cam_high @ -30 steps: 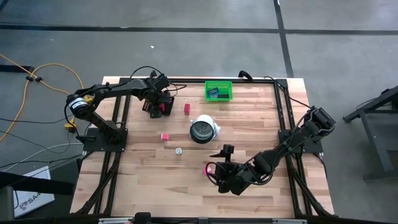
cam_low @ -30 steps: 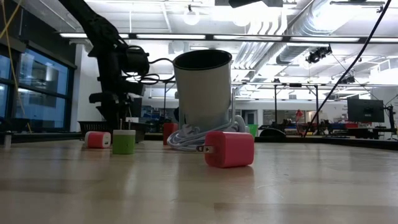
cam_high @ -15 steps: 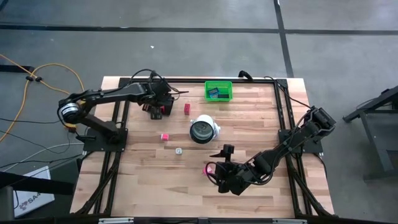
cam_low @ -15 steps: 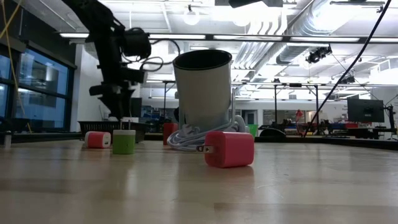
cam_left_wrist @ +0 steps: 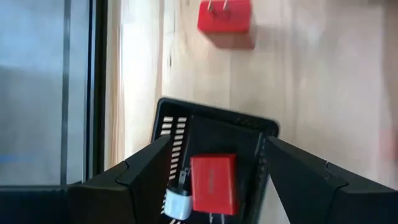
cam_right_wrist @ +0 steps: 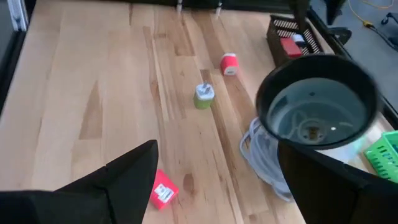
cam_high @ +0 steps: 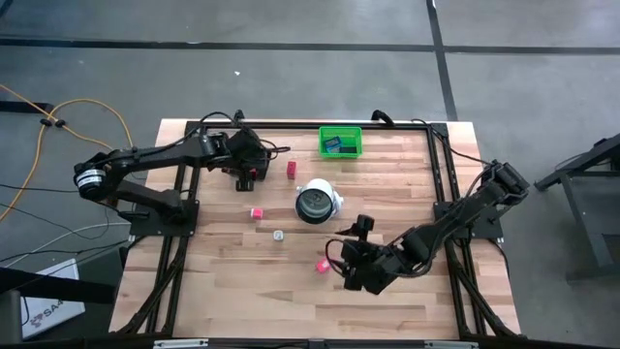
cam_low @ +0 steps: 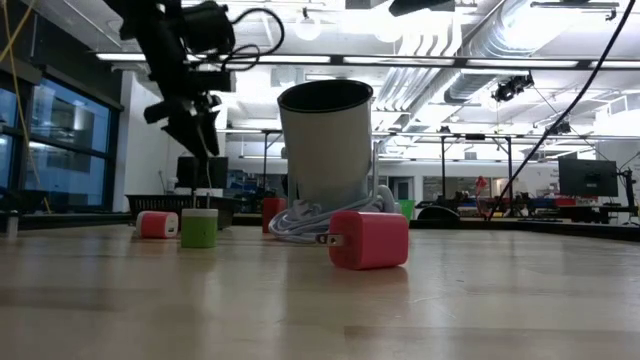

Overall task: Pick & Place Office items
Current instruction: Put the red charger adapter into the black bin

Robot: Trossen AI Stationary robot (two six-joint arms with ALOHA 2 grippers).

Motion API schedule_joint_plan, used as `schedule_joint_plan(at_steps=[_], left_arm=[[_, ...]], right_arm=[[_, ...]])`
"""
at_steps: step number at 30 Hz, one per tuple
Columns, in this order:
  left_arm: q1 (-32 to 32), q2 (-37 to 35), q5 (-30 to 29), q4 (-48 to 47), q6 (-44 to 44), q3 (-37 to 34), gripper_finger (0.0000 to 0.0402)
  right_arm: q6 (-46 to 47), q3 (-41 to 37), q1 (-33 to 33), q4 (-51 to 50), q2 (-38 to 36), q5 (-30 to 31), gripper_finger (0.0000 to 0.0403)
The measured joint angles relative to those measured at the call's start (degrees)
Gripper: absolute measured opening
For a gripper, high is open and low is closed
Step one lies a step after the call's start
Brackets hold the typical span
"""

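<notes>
The left gripper (cam_high: 248, 163) hangs above the black mesh tray (cam_left_wrist: 261, 134) near the table's (cam_high: 387, 194) far left side, its fingers (cam_left_wrist: 143, 171) spread and holding nothing. Straight below it in the tray lies a red block (cam_left_wrist: 213, 183) with a small white plug (cam_left_wrist: 179, 204) touching its side. Another red block (cam_high: 291, 169) sits on the bare wood just beside the tray, toward the green bin (cam_high: 340, 142). The bin stands at the far edge and holds a couple of flat blue and dark pieces (cam_high: 338, 145).

Near the table's middle stands a white cup (cam_high: 317, 202) with a dark inside, a coil of white cable (cam_right_wrist: 264, 158) bunched against its base. A pink block (cam_high: 257, 212) lies well to the left of the cup, and a little green-and-white piece (cam_high: 278, 236) sits nearer the front, apart from both.

The right gripper (cam_high: 354, 271) is raised over the front of the table, its fingers (cam_right_wrist: 127, 180) wide apart with nothing between them. A pink charger block (cam_high: 321, 266) rests on the wood well below its left finger, not touching it as far as I can see.

From table level, the pink charger (cam_low: 370, 240) lies in front of the cup (cam_low: 325, 145) with its prongs pointing sideways.
</notes>
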Motion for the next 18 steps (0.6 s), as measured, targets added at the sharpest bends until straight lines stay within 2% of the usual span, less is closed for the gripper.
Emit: schedule_joint_plan(at_steps=[9, 18], left_arm=[[-4.18, -1.22, 0.15, 0.11, -2.36, 0.02, 0.0247], [-8.11, -1.22, 0.17, 0.27, -3.7, 0.02, 0.0247]], right_arm=[[2.0, -2.54, -0.07, -7.53, -10.62, 3.28, 0.0317], [10.73, -18.19, -0.09, -10.28, -30.72, 8.19, 0.0317]])
